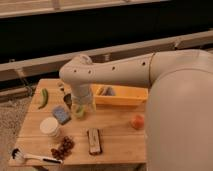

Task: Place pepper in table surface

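Observation:
The slim green pepper (43,97) lies on the light wooden table surface (116,135) near its far left corner, with nothing touching it. My gripper (75,105) hangs at the end of the white arm, pointing down near the table's middle left, well to the right of the pepper. The bulky wrist hides most of it. Its jaws stand wide and open, and the pepper is not between them. A small light-green cup (79,111) sits right under the gripper.
A blue sponge (61,114) and a white round container (50,126) stand left of the gripper. A yellow bin (123,95) sits at the back, an orange fruit (137,121) at the right. A dark bar (94,141), a reddish cluster (63,147) and a white-headed brush (29,156) lie near the front edge.

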{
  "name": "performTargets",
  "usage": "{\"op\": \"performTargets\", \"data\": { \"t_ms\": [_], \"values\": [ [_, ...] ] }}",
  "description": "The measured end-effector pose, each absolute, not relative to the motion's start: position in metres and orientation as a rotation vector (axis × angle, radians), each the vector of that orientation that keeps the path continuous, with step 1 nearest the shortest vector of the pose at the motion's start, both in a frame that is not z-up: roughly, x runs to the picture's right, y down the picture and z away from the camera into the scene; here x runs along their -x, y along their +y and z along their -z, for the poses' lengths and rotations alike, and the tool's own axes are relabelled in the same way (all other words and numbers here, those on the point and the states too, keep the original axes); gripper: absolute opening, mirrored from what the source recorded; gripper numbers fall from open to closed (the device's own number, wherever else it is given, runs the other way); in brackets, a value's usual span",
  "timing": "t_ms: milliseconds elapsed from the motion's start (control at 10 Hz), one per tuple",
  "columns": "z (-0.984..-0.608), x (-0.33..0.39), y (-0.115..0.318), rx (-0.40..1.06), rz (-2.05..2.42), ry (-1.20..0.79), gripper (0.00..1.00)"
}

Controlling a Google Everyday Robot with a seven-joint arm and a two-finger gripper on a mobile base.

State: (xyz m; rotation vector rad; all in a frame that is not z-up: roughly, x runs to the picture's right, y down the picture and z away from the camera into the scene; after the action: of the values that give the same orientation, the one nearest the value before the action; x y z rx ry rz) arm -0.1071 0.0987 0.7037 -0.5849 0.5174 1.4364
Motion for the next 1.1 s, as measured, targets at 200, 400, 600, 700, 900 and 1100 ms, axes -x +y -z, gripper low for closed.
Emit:
{"op": "performTargets", "data": {
  "t_ms": [200, 400, 600, 700, 900, 1100],
  "values": [
    [-0.704, 0.107, 0.099, 0.585, -1.436, 0.517, 0.65],
    [-0.705, 0.111, 0.095, 0.566, -1.424, 0.507, 0.65],
    [-0.712, 0.131, 0.084, 0.558, -1.399, 0.478, 0.65],
    [-0.719, 0.147, 0.074, 0.555, -1.387, 0.46, 0.65],
    [-0.733, 0.192, 0.052, 0.564, -1.358, 0.413, 0.65],
    [-0.751, 0.232, 0.029, 0.575, -1.336, 0.364, 0.65]
  ]
}}
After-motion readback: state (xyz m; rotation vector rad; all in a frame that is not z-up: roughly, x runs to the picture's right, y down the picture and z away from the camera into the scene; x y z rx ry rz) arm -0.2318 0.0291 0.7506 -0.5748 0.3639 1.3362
